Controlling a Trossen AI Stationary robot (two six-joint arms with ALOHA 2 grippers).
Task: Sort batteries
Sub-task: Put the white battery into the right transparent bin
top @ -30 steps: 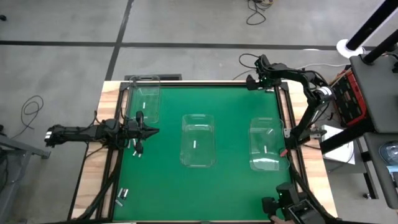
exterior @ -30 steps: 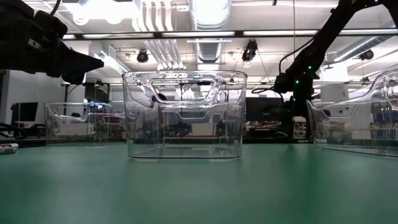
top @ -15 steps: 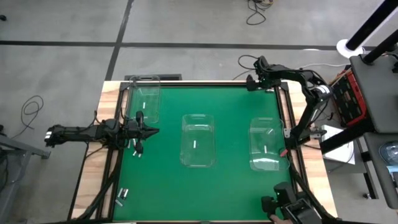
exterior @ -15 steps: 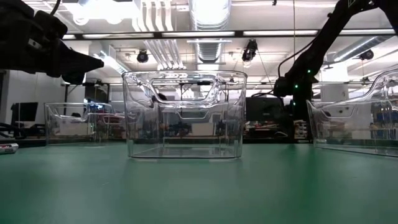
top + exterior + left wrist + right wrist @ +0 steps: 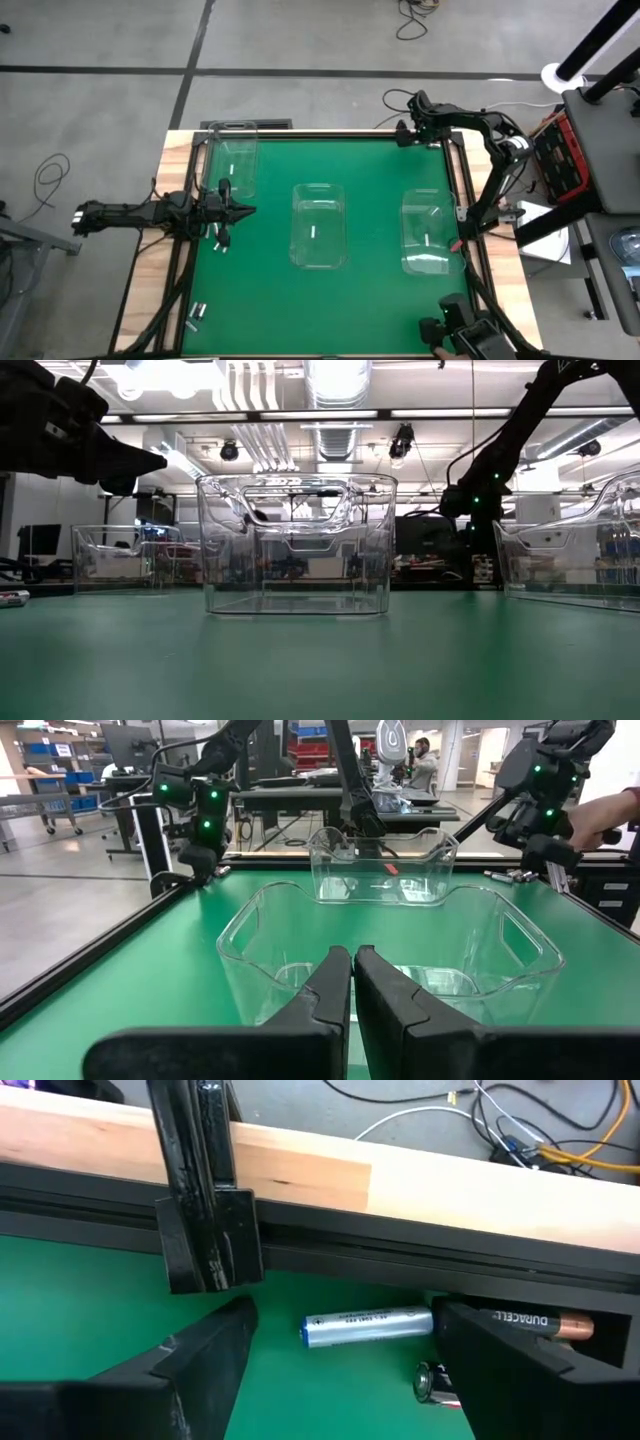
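My right gripper (image 5: 404,133) stands open at the table's far right corner, fingers pointing down toward the mat. A silvery battery (image 5: 368,1326) lies flat on the green mat between its fingers, untouched. A copper-tipped battery (image 5: 545,1321) rests in the black frame rail, with another small one (image 5: 430,1380) beside it. My left gripper (image 5: 243,211) hovers shut near the left edge, above the mat (image 5: 150,460). Loose batteries lie beside it (image 5: 221,240) and at the near left (image 5: 196,314). No batteries lie in the middle bin (image 5: 313,232) or in the right bin (image 5: 423,240).
Three clear bins stand on the mat: far left (image 5: 232,160), middle (image 5: 318,225) and right (image 5: 432,232). A black frame rail (image 5: 330,1250) and a wooden border (image 5: 300,1170) run just past my right gripper. A person's hand (image 5: 610,815) shows at the table's near edge, by the right corner.
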